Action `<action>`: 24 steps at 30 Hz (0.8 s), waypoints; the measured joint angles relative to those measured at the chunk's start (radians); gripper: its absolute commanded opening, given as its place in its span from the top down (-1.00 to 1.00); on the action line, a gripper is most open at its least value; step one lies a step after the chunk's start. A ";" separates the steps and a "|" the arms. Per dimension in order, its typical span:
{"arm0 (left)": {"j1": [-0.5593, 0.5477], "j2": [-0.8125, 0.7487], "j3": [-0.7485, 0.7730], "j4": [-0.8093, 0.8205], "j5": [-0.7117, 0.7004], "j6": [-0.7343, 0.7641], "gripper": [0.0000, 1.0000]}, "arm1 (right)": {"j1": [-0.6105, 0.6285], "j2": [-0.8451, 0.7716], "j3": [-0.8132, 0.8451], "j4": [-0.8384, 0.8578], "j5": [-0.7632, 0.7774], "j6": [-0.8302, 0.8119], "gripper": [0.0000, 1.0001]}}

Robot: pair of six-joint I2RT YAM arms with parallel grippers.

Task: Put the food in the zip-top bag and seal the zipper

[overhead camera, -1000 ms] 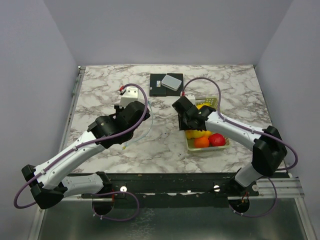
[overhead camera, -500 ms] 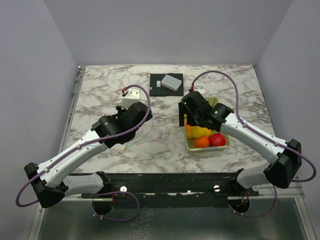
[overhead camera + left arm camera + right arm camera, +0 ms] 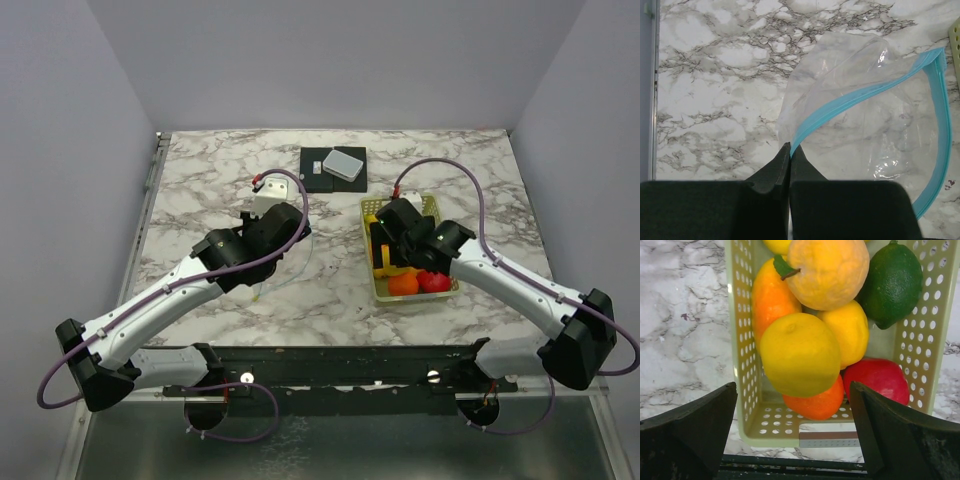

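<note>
White marble-patterned table (image 3: 200,190), grey veins. Pale yellow-green slotted basket (image 3: 742,365) stood right of centre. Black mat (image 3: 312,178) lay near far edge, flat grey box (image 3: 344,163) resting on its right part. Black rail (image 3: 350,360) ran along near edge.

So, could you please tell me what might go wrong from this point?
1. The left gripper pinches only one end of the zipper, so the zip-top bag could slip free or its mouth could sag shut.
2. The toy fruits are piled tightly in the basket. The open right gripper, closing on the round yellow lemon, might squeeze it out or jam against the basket wall.
</note>
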 measured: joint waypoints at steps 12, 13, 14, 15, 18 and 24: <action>0.000 -0.002 0.000 0.003 0.004 -0.001 1.00 | -0.079 0.051 -0.033 0.083 -0.062 -0.060 -1.00; 0.000 -0.002 0.000 0.003 0.005 -0.001 1.00 | -0.082 0.061 -0.035 0.091 -0.071 -0.061 -1.00; 0.000 -0.003 0.000 0.003 0.005 -0.001 1.00 | -0.083 0.068 -0.038 0.098 -0.076 -0.064 -1.00; 0.000 -0.003 0.000 0.003 0.005 -0.001 1.00 | -0.084 0.071 -0.041 0.104 -0.081 -0.066 -1.00; 0.000 -0.004 0.000 0.003 0.006 -0.001 1.00 | -0.090 0.080 -0.051 0.117 -0.094 -0.071 -0.99; 0.000 -0.008 0.000 0.003 0.008 -0.002 1.00 | -0.103 0.102 -0.069 0.135 -0.093 -0.079 -0.73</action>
